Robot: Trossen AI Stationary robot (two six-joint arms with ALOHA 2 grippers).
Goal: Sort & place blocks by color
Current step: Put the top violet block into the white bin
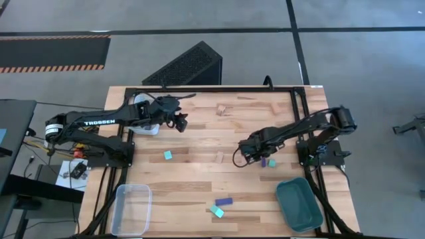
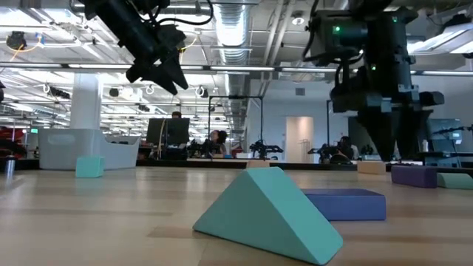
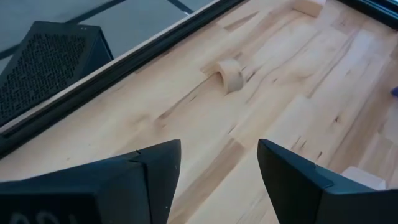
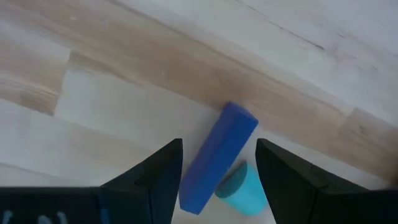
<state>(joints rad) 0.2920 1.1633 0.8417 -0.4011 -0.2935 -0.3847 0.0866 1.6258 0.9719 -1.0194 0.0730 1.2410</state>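
Note:
My right gripper (image 4: 219, 180) is open and points down at a dark blue bar (image 4: 217, 155) lying on the table, with one finger on either side of it. A light teal piece (image 4: 244, 186) lies against the bar's long side. From above, this pair (image 1: 265, 162) sits beside the right gripper (image 1: 251, 157). My left gripper (image 3: 219, 168) is open and raised above the far left part of the table (image 1: 180, 123). Ahead of it lie a tan arch block (image 3: 230, 74) and a tan block (image 3: 309, 6). Loose on the table are a teal cube (image 1: 168, 155), a tan piece (image 1: 220, 157), a blue bar (image 1: 224, 200) and a teal wedge (image 1: 217, 212).
A clear bin (image 1: 133, 207) stands at the near left corner and a dark teal tray (image 1: 299, 202) at the near right. A second clear bin (image 1: 143, 121) sits under the left arm. A black frame rail (image 1: 212, 89) runs along the far edge.

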